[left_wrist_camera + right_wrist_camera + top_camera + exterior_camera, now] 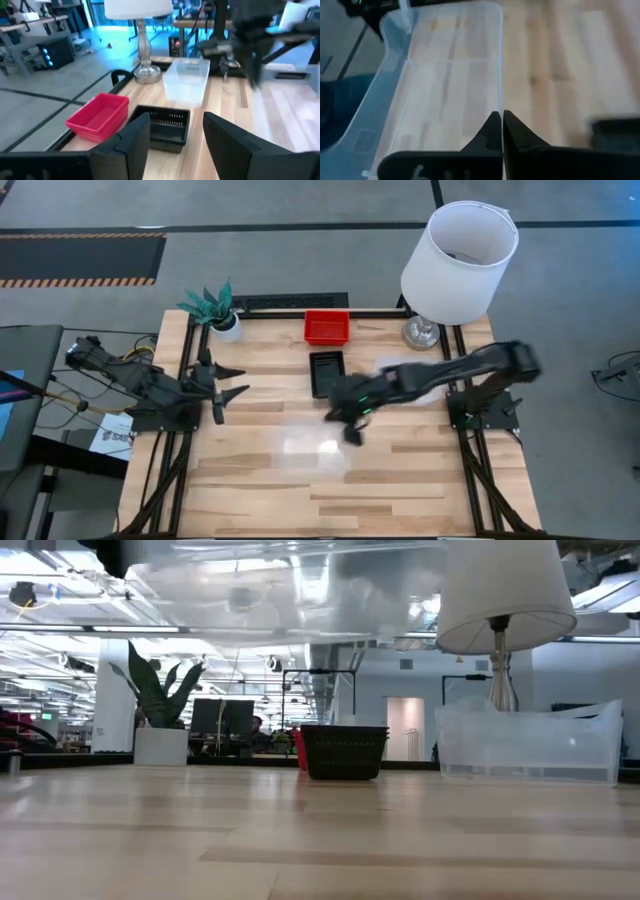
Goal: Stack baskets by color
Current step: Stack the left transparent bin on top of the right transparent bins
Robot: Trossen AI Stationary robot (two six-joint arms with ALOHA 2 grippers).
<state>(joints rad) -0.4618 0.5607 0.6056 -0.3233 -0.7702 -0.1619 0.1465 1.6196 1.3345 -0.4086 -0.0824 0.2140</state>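
The baskets are shallow, thin-walled plastic trays, so I judge them light, fairly stiff along the rim, a little springy in the walls, and slick enough to slip from a loose pinch. The rim of a side wall is the natural place to take hold.

One clear basket (440, 80) hangs in the air over the middle of the desk (260, 480), its wall pinched edge-on between the pressed-together fingers of the right gripper (500, 131). In the low view it passes high overhead, well off the wood. Held by a single wall, it may tilt or swing, so a slow carry seems wise.

A further clear basket (187, 80) sits on the desk near the lamp (460, 255), on the right side. The black basket (327, 372) lies at the back centre, and the red basket (327, 327) sits just behind it at the far edge; whether either is a stack I cannot tell.

Open room is generous: the near half of the desk is bare wood. The far edge is crowded by the lamp's base and the potted plant (215, 308).

The left gripper (232, 380) waits above the left side, fingers spread and holding nothing.
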